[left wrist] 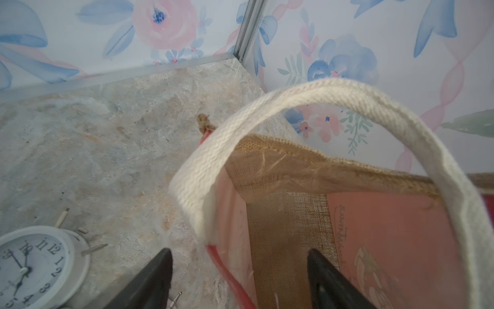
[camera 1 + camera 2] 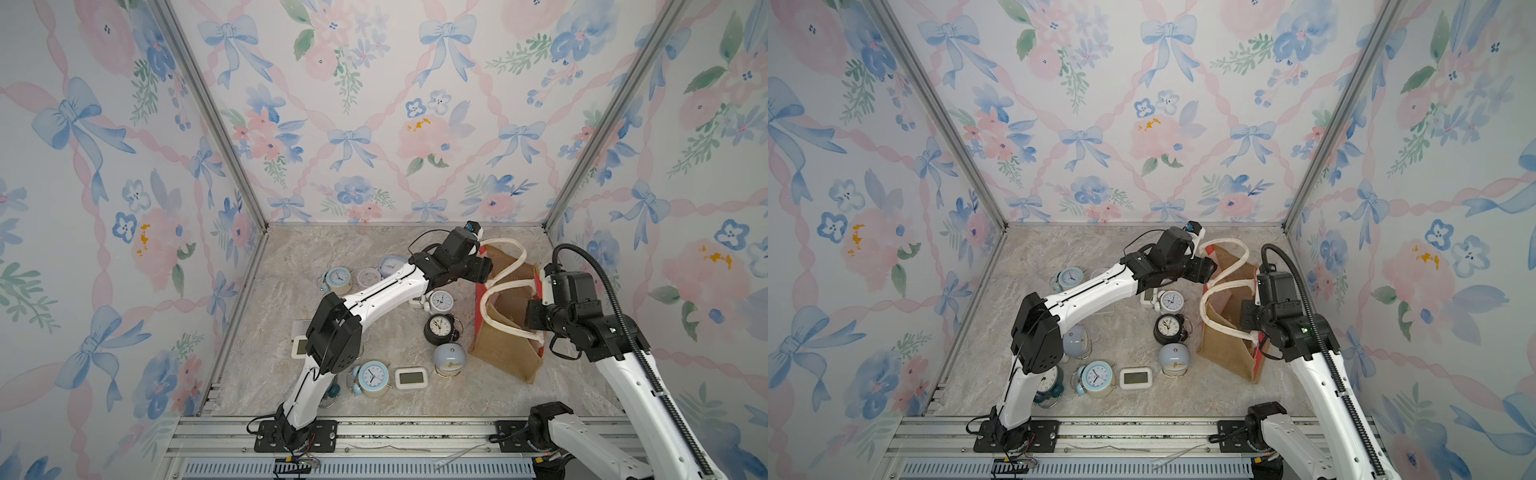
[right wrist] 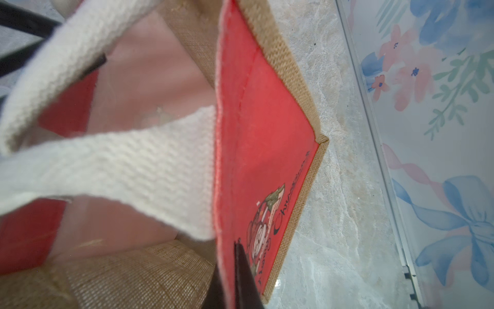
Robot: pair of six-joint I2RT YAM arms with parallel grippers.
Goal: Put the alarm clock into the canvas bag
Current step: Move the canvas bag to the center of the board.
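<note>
The right gripper (image 3: 233, 251) pinches the canvas bag (image 2: 498, 353) at its near side. The left gripper (image 1: 238, 252), jaws spread, straddles its far rim: close on cloth, not the handle (image 1: 294, 96).

One canvas bag (image 2: 498, 357) with two white handles (image 2: 505, 270), nine round dial alarm clocks (image 2: 372, 377) counted across both top views, some half-hidden under the left arm (image 2: 386, 291), and three white rectangular digital clocks (image 2: 410, 378) occupy the desk (image 2: 291, 257).
</note>
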